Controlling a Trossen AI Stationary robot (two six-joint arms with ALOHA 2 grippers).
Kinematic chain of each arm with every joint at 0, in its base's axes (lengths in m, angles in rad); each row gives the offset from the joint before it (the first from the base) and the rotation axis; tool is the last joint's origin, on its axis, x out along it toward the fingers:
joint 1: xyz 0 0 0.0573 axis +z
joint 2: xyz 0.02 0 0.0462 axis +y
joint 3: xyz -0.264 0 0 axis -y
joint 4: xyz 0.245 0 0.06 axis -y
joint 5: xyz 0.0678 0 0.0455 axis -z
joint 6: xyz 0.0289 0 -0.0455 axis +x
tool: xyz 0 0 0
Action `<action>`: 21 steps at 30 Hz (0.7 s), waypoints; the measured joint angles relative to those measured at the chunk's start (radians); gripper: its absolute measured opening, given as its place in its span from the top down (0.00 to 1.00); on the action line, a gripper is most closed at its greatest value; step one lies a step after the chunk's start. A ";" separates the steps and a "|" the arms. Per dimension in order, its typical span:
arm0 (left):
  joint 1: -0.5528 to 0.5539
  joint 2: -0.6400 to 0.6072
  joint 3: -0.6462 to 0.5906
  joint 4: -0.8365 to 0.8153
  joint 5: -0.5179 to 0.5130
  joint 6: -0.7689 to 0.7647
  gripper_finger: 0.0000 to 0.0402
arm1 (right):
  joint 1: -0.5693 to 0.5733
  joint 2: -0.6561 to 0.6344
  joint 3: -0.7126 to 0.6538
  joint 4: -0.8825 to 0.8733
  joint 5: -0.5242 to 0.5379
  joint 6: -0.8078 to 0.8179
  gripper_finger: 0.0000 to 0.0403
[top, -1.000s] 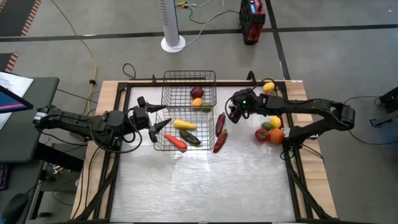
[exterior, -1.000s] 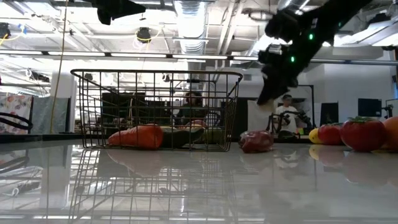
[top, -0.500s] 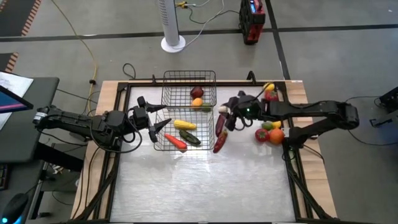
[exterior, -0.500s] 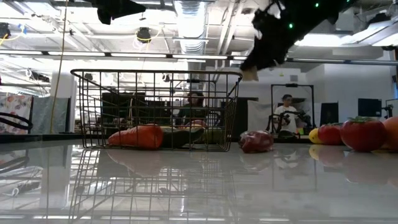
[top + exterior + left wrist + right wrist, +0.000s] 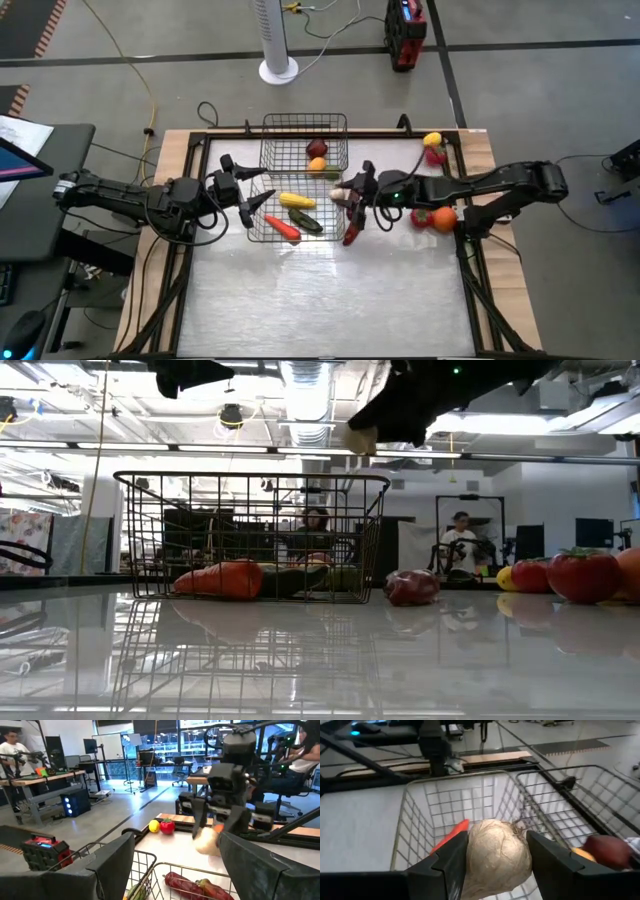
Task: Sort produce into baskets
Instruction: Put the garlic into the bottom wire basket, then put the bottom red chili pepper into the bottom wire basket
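Note:
Two black wire baskets stand side by side: the far one (image 5: pixel 305 140) holds a dark red fruit and an orange fruit, the near one (image 5: pixel 288 212) holds corn (image 5: pixel 297 200), a carrot (image 5: pixel 282 228) and a green long vegetable (image 5: pixel 308 222). My right gripper (image 5: pixel 345 192) is shut on a pale beige bulb (image 5: pixel 495 860) above the near basket's right rim. Two dark red long vegetables (image 5: pixel 353 215) lie on the table below it. My left gripper (image 5: pixel 245 196) hangs open and empty at the near basket's left side. My right gripper pinches the pale bulb's two opposite sides (image 5: pixel 470 862) between its two fingers (image 5: pixel 547 862). The fingers come from the table's right side, slanting slightly down. The bulb is lifted clear, well above the top of the basket's rim in the low view (image 5: pixel 362 438).
A yellow fruit (image 5: pixel 432 139) and a red one (image 5: pixel 435 155) lie at the far right; an orange fruit (image 5: pixel 444 216) and a red tomato (image 5: pixel 421 216) lie under my right arm. People sit at desks in the room behind. Bare table lies toward the near edge.
My right gripper has gone up and toward the table's left edge with the pale bulb, from beside the far right fruits to the near basket's right rim. The bulb stays between its fingers.

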State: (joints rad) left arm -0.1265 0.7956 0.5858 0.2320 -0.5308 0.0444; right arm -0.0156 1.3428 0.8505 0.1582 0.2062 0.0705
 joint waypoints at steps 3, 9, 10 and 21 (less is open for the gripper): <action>0.000 0.000 0.000 0.002 0.000 0.000 0.31 | 0.002 0.052 0.009 0.027 -0.013 0.000 0.45; 0.000 0.000 0.000 0.002 0.000 0.000 0.31 | -0.043 0.140 0.074 -0.017 -0.169 0.035 0.33; 0.000 0.000 0.000 0.002 0.000 0.000 0.31 | -0.050 0.149 0.092 -0.044 -0.181 0.039 0.31; 0.000 0.000 0.000 -0.038 0.000 -0.002 0.31 | -0.064 0.011 0.142 -0.571 -0.173 -0.104 0.21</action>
State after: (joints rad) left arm -0.1265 0.7956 0.5858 0.1945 -0.5308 0.0429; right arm -0.0793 1.3541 0.9928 -0.4128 0.0333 -0.0338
